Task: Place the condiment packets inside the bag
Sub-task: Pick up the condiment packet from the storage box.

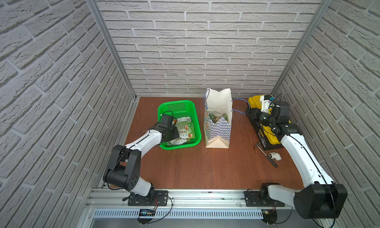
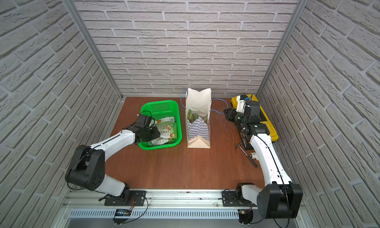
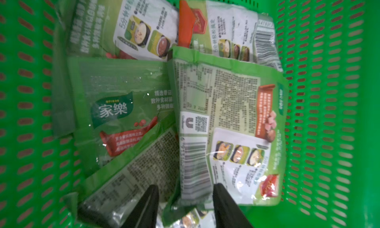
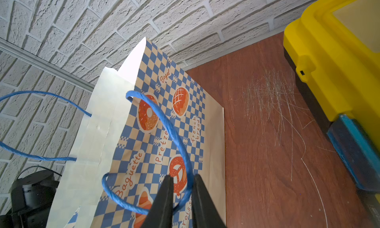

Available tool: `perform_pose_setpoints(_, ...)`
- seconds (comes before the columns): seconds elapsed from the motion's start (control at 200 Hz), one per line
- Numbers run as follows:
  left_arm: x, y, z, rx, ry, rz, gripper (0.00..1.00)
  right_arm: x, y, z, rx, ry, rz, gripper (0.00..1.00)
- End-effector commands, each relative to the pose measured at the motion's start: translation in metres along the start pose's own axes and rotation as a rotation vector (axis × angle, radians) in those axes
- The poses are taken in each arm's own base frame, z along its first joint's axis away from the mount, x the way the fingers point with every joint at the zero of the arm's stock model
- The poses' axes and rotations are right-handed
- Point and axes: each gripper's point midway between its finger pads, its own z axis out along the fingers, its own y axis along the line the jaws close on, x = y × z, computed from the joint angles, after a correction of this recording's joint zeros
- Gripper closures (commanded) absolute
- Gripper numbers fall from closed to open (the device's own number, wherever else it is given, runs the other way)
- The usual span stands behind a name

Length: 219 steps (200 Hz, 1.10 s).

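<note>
Right claw point(image 4: 182, 176) pinching handle point(image 4: 134, 94): wrist view only.

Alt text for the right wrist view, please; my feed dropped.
The right gripper holds the blue cord handle of the checkered paper bag, which stands upright on the scratched wooden table. A yellow toolbox sits apart from the bag.

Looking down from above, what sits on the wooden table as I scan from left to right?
In a top view: green perforated plastic basket → tall blue-and-white checkered paper bag → yellow-and-black plastic toolbox.
</note>
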Motion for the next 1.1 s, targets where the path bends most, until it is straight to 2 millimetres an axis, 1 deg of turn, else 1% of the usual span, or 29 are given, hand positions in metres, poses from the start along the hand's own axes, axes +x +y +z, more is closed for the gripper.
perform_pose_setpoints(0.0, -0.012, -0.007, 0.003, 0.033, -0.025, -0.020, 0.52, -0.004, 0.004, 0.000, -0.027, -0.023, -0.007, 0.79)
perform_pose_setpoints(0.11, -0.014, -0.004, 0.005, 0.022, -0.029, -0.023, 0.55, -0.003, 0.004, 0.001, -0.033, -0.018, -0.003, 0.79)
perform_pose_setpoints(0.155, -0.016, -0.003, 0.004, 0.022, -0.035, -0.022, 0.61, -0.004, 0.005, 0.001, -0.036, -0.017, -0.002, 0.79)
perform_pose_setpoints(0.215, -0.019, -0.004, 0.002, 0.024, -0.046, -0.019, 0.71, -0.004, 0.005, 0.001, -0.039, -0.019, -0.002, 0.79)
perform_pose_setpoints(0.295, -0.023, -0.005, -0.005, 0.024, -0.070, -0.014, 0.94, -0.005, 0.006, -0.001, -0.036, -0.024, -0.007, 0.79)
perform_pose_setpoints(0.325, -0.025, -0.005, -0.009, 0.026, -0.083, -0.013, 1.00, -0.004, 0.005, -0.001, -0.034, -0.023, -0.007, 0.79)
perform_pose_setpoints(0.48, -0.033, -0.010, -0.035, 0.046, -0.149, -0.007, 1.00, -0.004, 0.005, 0.001, -0.037, -0.018, -0.004, 0.79)
perform_pose_setpoints(0.62, -0.037, -0.013, -0.064, 0.056, -0.203, 0.011, 1.00, -0.004, 0.006, 0.000, -0.038, -0.021, -0.006, 0.79)
perform_pose_setpoints(0.75, -0.041, -0.017, -0.095, 0.079, -0.271, 0.022, 1.00, -0.004, 0.005, 0.000, -0.039, -0.019, -0.002, 0.79)
perform_pose_setpoints(0.85, -0.044, -0.024, -0.123, 0.106, -0.331, 0.032, 1.00, -0.004, 0.007, -0.001, -0.042, -0.022, -0.002, 0.79)
perform_pose_setpoints(0.98, -0.049, -0.039, -0.161, 0.154, -0.406, 0.055, 1.00, -0.005, 0.007, -0.001, -0.042, -0.024, -0.004, 0.79)
perform_pose_setpoints(1.09, -0.054, -0.059, -0.192, 0.193, -0.470, 0.096, 1.00, -0.004, 0.007, 0.000, -0.046, -0.020, 0.000, 0.79)
